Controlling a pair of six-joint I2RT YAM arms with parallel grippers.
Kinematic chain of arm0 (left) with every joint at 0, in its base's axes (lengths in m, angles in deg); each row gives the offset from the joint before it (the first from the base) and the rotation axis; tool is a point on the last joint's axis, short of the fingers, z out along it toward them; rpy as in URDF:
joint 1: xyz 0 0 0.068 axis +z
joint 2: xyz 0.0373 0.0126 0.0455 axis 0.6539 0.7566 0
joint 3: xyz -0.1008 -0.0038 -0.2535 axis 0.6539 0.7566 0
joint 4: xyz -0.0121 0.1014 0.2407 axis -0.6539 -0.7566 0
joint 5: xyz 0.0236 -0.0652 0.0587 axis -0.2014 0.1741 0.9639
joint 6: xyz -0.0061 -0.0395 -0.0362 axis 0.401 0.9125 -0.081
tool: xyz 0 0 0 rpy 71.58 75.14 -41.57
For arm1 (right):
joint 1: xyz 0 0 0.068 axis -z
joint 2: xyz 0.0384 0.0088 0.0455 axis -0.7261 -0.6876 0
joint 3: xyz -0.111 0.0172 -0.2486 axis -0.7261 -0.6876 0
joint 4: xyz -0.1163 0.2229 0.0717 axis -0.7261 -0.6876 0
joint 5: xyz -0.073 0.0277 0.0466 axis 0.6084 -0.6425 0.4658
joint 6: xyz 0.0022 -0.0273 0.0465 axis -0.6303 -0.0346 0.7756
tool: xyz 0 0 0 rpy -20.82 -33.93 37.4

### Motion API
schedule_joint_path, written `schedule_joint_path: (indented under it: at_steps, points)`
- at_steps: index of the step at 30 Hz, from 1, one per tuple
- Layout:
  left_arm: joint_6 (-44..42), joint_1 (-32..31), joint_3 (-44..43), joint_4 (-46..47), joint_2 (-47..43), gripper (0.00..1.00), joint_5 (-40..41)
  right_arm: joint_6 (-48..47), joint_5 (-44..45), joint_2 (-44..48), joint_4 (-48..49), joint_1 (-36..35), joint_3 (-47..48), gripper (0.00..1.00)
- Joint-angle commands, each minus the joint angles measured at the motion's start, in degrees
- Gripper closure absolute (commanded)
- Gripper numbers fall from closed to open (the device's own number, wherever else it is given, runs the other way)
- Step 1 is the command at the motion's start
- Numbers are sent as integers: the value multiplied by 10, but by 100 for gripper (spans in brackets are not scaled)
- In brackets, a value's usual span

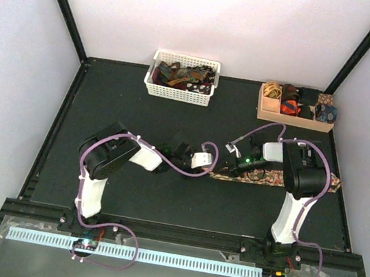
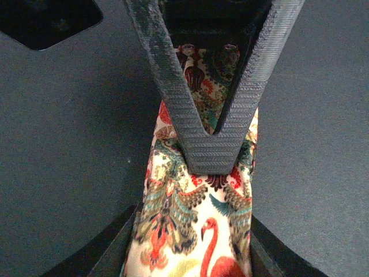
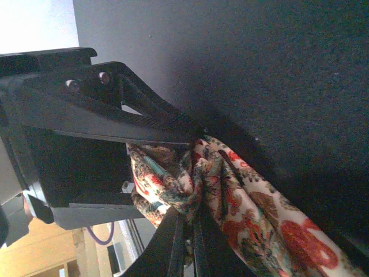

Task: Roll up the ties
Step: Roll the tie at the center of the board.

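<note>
A floral tie [image 1: 262,181] in red, green and beige lies across the dark mat at centre right. In the left wrist view the tie [image 2: 190,219] shows a flamingo print. My left gripper [image 2: 193,236] is open, with a finger on each side of the tie. My right gripper [image 3: 193,173] is shut on a bunched end of the tie [image 3: 230,196]. Its closed fingers [image 2: 210,156] form a V pressing down on the fabric. In the top view the left gripper [image 1: 206,169] and the right gripper [image 1: 238,166] meet nose to nose over the tie's left end.
A white slatted basket [image 1: 177,94] at the back centre holds several loose ties [image 1: 180,75]. A tan wooden compartment box [image 1: 292,118] at the back right holds rolled ties [image 1: 288,107]. Purple cables loop over both arms.
</note>
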Motion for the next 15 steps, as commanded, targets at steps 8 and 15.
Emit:
schedule_joint_path:
  at_steps: [8, 15]
  points:
    - [42, 26, 71, 43, -23, 24, -19, -23, 160, 10, -16, 11, -20, 99]
    - [108, 24, 94, 250, 42, 23, -73, -20, 203, 17, -2, 10, -29, 99]
